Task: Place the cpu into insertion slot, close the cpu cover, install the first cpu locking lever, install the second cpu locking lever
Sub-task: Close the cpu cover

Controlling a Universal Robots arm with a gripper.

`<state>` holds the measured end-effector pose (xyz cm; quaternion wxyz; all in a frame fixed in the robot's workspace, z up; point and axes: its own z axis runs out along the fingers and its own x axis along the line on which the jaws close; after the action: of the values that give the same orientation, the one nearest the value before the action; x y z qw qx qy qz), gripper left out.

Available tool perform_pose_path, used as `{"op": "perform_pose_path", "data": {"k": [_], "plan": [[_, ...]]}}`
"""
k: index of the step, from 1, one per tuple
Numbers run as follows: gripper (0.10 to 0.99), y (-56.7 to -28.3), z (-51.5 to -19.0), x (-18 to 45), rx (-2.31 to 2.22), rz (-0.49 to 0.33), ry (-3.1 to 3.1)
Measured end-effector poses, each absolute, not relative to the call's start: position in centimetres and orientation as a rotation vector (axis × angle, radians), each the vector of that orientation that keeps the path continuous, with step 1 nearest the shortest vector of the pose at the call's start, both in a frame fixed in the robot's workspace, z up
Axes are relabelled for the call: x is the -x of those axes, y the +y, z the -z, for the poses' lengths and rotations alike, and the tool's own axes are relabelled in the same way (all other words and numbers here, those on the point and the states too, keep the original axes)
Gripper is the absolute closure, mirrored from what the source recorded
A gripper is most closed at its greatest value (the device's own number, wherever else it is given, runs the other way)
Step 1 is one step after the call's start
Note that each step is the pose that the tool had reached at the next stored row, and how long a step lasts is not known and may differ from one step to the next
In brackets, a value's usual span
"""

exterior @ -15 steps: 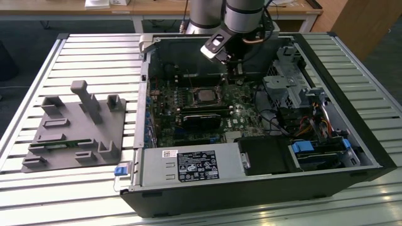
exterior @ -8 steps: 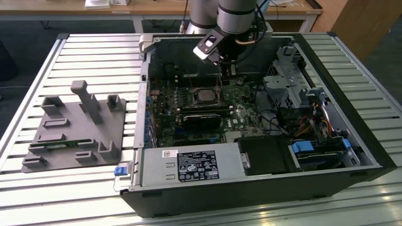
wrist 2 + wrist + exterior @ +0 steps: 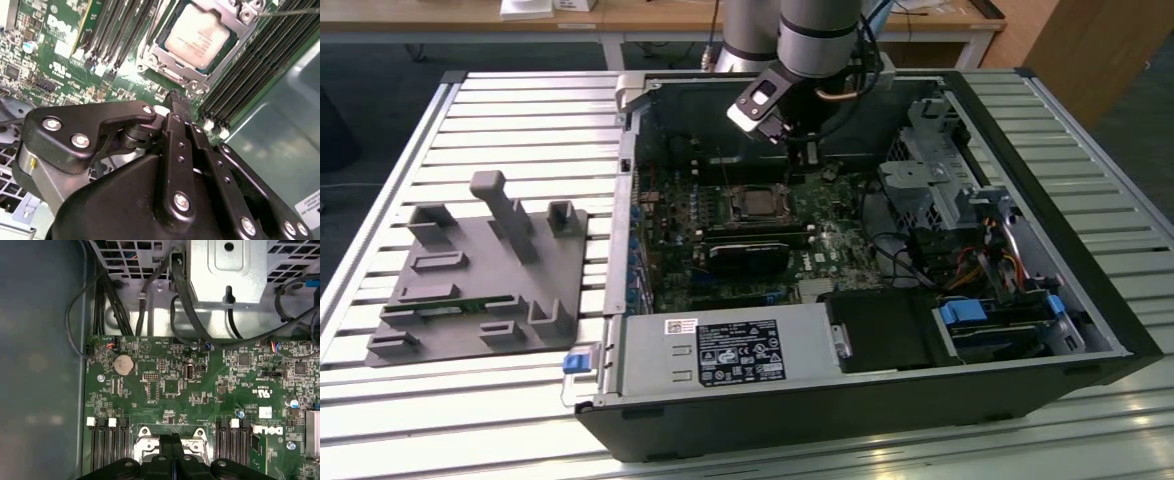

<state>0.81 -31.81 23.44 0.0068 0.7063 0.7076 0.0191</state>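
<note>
**Slatted metal bench, open case: closed fingertips hang beside a filled socket**

Pale slatted metal table (image 3: 480, 110) carries the open black computer case (image 3: 854, 420), and the arm reaches down into it, over the green circuit board (image 3: 165, 360).

The small square cpu with its pale beige-silver face (image 3: 197, 35) lies in the silvery-rimmed insertion slot (image 3: 192, 86). The thin silvery cpu cover (image 3: 175, 70) looks to be down around it, framing the chip in its window. From one corner of the socket a thin wire-like metal lever (image 3: 290, 11) runs off across the long black memory slots (image 3: 250, 65). Whether it is latched cannot be told.

The black gripper (image 3: 176, 97) has its two fingers pressed together with nothing visible between them. In both wrist views its tip sits just beside the socket's edge, above the board and not touching the cover.

Judging from this, the lever work is in hand, so the joined fingers serve as a single pushing tip. To do it well:

- Put the tip on the lever's own wire, not on the cover or the chip face.
- Press along the lever's swing, steadily, without side load.
- Keep clear of the neighbouring memory slots and small board parts.
</note>
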Motion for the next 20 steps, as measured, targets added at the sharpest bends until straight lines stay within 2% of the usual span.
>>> {"op": "perform_pose_path", "data": {"k": [20], "plan": [[0.980, -32.4, -21.4, 4.3, -2.215, -0.048, 2.219]]}}
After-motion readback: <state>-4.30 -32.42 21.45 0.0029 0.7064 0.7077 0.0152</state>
